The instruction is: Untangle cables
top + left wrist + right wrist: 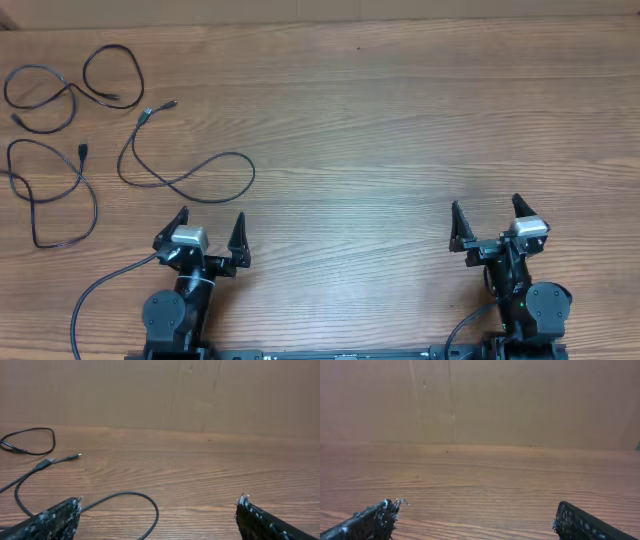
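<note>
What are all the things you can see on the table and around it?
cables: three, black and thin, all on the left part of the table, and they look apart from each other
table: one, brown wood, under everything
wall: one, plain brown, behind the far edge of the table
arm wires: thicker, black, running from the arm bases at the near edge
left arm: one, black, near edge on the left
right arm: one, black, near edge on the right
left pincer: one, black, open, holding nothing, closest to the cables
right pincer: one, black, open, holding nothing, over bare wood
</note>
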